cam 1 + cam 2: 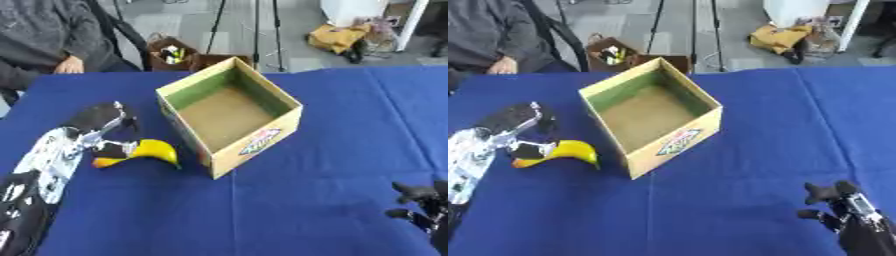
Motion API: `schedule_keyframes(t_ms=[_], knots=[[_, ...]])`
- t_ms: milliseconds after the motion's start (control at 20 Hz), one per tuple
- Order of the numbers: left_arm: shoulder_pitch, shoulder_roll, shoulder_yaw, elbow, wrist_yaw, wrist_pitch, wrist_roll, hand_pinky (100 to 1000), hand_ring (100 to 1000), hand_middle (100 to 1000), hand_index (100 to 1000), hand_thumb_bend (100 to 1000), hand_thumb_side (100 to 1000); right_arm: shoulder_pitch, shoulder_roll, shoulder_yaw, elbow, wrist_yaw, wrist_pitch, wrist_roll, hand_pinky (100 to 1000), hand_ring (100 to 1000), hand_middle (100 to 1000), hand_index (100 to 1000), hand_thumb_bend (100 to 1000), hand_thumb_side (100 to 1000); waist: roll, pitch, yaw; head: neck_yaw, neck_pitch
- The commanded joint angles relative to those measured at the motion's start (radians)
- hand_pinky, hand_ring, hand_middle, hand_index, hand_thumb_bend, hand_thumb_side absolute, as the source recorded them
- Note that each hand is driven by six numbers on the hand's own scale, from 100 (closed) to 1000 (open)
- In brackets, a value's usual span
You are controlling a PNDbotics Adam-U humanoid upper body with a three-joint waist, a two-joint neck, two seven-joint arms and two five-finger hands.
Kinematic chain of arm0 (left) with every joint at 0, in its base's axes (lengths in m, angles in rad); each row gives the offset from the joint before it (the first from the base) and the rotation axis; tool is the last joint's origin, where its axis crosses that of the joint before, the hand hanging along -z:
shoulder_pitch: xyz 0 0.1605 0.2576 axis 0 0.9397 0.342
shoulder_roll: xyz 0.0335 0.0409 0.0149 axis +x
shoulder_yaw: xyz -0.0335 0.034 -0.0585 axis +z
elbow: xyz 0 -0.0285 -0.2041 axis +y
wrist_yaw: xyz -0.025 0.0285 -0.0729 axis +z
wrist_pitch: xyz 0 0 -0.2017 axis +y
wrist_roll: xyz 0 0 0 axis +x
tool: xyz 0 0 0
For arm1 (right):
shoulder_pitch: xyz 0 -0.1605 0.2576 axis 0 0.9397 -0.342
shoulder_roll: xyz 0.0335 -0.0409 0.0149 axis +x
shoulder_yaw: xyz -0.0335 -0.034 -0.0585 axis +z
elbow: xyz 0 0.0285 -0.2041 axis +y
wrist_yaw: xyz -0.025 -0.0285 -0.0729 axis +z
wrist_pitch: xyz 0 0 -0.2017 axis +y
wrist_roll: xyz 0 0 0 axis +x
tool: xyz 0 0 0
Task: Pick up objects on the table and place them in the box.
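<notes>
A yellow banana (156,150) with an orange end lies on the blue cloth, just left of the box. My left hand (98,119) comes in from the lower left, and its dark fingers (114,147) hover wide open over the banana's left end. The open cardboard box (259,142) stands in the middle of the table with a bare brown floor and green inner walls, and nothing shows inside it. My right hand (837,200) hovers at the lower right corner, fingers up and relaxed, holding nothing.
A blue cloth (332,165) covers the table. A person sits at the far left with a hand (68,65) at the table's far edge. Beyond the table, a brown box (171,52) and tripod legs stand on the floor.
</notes>
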State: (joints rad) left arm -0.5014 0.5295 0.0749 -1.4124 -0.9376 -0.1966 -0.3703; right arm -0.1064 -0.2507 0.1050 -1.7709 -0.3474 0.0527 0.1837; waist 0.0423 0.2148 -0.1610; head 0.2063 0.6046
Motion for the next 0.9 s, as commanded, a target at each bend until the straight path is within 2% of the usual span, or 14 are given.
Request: schedule_keyframes(t_ms=[50,150,250,300,550,900], knots=[[-0.017,0.045,0.018,-0.029,0.022,0.008,-0.017,662,504,472,665,100,157,-0.008,-0.013,-0.004,-0.013,0.001,0.000,0.000,650,965,538,624,100,772,0.000,-0.019,-0.001,0.001,-0.008],[-0.015,0.048,0.012,-0.020,0.009,-0.002,-0.041,683,538,512,714,100,210,-0.008,-0.013,-0.004,-0.012,0.001,0.000,0.000,650,965,538,624,100,773,0.001,-0.019,-0.002,0.001,-0.007],[-0.013,0.049,0.001,0.001,-0.015,-0.024,-0.068,719,597,582,787,225,343,-0.008,-0.013,-0.004,-0.012,0.001,0.001,0.001,650,965,539,624,100,773,0.001,-0.019,-0.003,0.002,-0.007],[-0.014,0.051,-0.004,0.018,-0.030,-0.042,-0.088,728,610,599,799,263,377,-0.008,-0.013,-0.004,-0.012,0.001,0.001,0.001,650,965,538,624,100,773,0.001,-0.020,-0.003,0.002,-0.007],[-0.031,0.048,-0.002,0.106,-0.070,-0.101,-0.140,730,616,604,795,267,406,-0.008,-0.013,-0.003,-0.012,0.001,0.002,0.002,650,965,538,624,100,773,0.000,-0.019,-0.005,0.003,-0.007],[-0.047,0.039,-0.008,0.168,-0.088,-0.117,-0.120,723,601,586,777,251,401,-0.008,-0.012,-0.003,-0.012,0.003,0.001,0.002,650,964,538,624,100,774,-0.001,-0.016,-0.007,0.003,-0.004]])
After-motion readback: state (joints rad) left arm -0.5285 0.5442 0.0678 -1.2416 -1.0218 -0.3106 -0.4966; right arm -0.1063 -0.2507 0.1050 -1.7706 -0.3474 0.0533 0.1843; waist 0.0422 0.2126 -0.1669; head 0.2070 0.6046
